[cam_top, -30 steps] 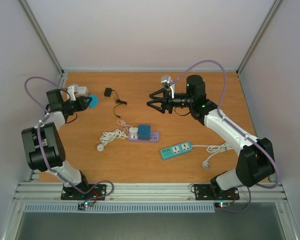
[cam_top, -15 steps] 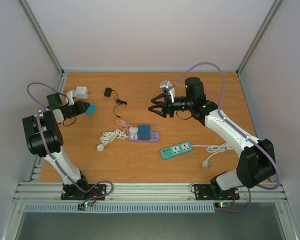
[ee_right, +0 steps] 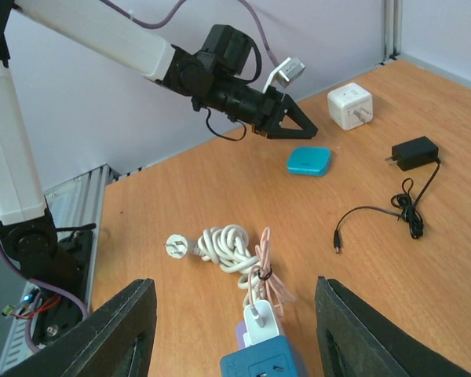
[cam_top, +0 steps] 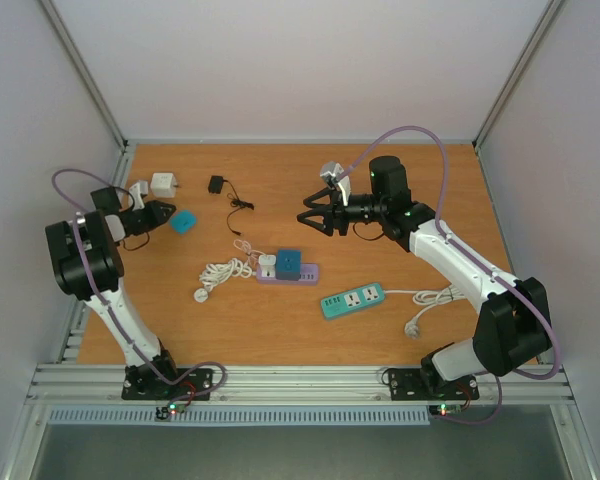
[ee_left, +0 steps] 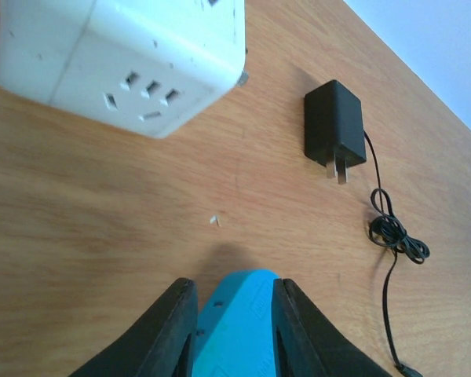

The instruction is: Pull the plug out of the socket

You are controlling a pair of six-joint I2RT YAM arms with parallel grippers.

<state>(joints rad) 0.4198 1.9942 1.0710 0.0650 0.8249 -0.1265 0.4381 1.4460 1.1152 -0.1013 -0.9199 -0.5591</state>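
A purple power strip lies mid-table with a white plug and a blue cube adapter seated in it. They also show in the right wrist view: the white plug and the blue adapter. My right gripper hangs open and empty above and behind the strip, with its jaws about half apart, well clear of the plug. My left gripper is at the far left, jaws slightly apart, just over a cyan block that lies flat on the table.
A white cube socket and a black charger with a thin cable lie at the back left. A coiled white cable with its plug lies left of the strip. A green power strip lies to the right.
The left gripper swung down toward the table and the cyan block went from its jaws onto the wood. The right gripper shifted slightly and has since held still.
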